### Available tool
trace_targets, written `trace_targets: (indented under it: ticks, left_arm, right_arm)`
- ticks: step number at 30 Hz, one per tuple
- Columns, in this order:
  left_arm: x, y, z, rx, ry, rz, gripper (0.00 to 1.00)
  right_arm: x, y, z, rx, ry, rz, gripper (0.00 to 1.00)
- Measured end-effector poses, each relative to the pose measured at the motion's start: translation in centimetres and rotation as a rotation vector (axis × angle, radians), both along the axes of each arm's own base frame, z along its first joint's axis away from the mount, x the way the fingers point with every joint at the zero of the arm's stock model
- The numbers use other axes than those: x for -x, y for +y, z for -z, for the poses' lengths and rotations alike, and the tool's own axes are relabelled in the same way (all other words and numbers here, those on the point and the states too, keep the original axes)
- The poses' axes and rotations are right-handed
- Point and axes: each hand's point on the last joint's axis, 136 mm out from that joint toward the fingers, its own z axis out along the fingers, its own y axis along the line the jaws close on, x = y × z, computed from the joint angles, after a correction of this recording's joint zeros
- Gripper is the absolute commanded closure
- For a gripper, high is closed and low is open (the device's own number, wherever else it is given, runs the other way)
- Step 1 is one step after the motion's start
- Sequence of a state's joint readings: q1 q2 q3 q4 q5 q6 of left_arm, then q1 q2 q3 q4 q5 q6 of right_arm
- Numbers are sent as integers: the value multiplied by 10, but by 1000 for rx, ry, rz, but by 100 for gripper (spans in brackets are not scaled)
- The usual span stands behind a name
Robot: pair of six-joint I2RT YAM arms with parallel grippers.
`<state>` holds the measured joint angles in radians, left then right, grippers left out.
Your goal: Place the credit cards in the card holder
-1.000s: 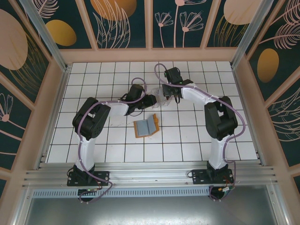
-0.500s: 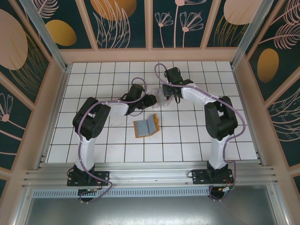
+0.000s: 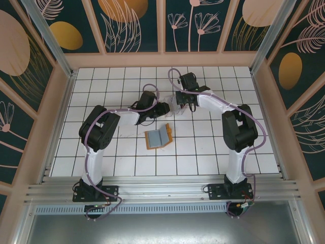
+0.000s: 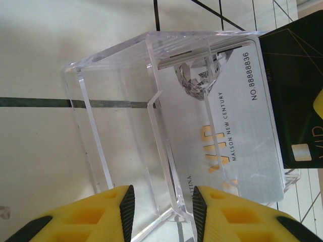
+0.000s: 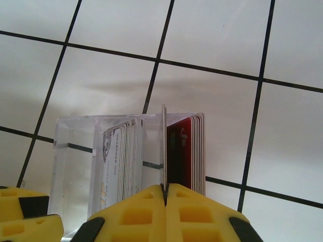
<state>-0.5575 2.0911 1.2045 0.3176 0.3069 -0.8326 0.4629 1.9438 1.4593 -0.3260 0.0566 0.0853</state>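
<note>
Converging on the clear case point(image 3: 175, 108), the left arm point(image 3: 127, 118) and right arm point(image 3: 213, 104) meet at mid worktop point(image 3: 101, 81) in the top view. The card holder point(image 3: 158, 137) lies open, grey lining up, near the case on the side toward the arm bases, not touching it.

Left wrist view: the left fingers point(image 4: 86, 219) stand partly apart with the near end of the case between them; whether the pads press it cannot be told. A silver card point(image 4: 237, 126) stands inside the case, with a dark card point(image 4: 295, 75) just beside it.

Right wrist view: the right fingers point(image 5: 136, 212) are pressed together on a single card point(image 5: 164, 146). This card stands upright on edge in the case, between a silver stack point(image 5: 123, 161) and red credit cards point(image 5: 184, 151).
</note>
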Motion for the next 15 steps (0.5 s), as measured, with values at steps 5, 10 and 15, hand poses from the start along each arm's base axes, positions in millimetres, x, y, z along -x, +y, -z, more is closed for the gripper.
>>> trace_targets:
  ticks: [5,10,15]
  left_arm:
    - [0,0,0,0,0,0,62]
    - [0,0,0,0,0,0,62]
    - [0,0,0,0,0,0,62]
  right_arm:
    - [1,-2,-5,-85,22,-5,91]
    - [3,-8,-7,-184,46,7,95]
    - [5,-8,-16,-269,53,8,96]
